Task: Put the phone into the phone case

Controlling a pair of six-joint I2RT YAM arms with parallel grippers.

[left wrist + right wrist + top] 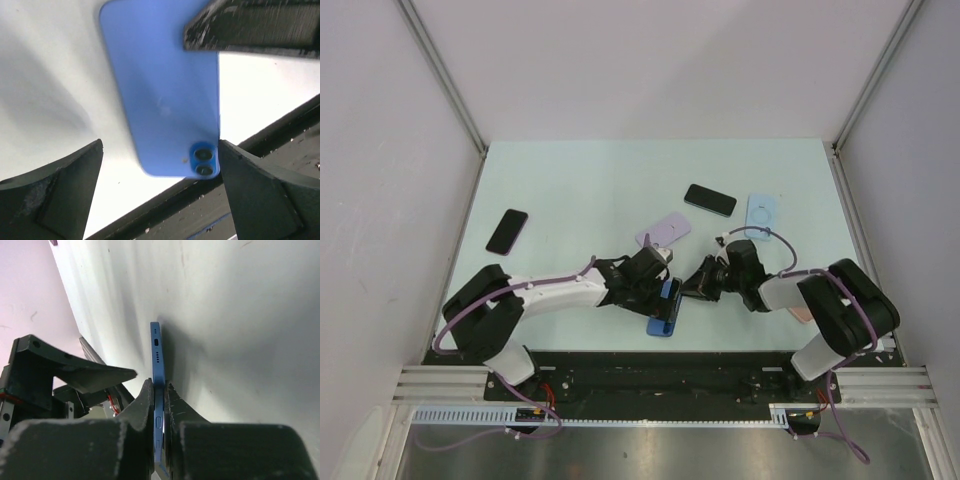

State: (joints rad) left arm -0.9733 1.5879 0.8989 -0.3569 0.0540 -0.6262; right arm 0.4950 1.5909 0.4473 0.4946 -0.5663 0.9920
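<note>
Blue phone [665,308]: stiff, light, probably slick-backed and breakable, best pinched across its flat faces. Located just on the arms' side of the lilac case [663,232]. Right gripper [159,405] jaws clamped on its faces; left gripper [160,145] jaws wide apart around its camera end. No legible writing.

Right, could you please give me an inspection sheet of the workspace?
Surface: pale green table.
Job's things: blue phone back up by the near edge; lilac case and pale blue case flat behind.
Clutter: left black phone; rear black phone.
Grippers: right gripper shut on the blue phone; left gripper open, straddling it.
Cables: purple cables along both arms.
Surroundings: white walls; metal frame rails.
</note>
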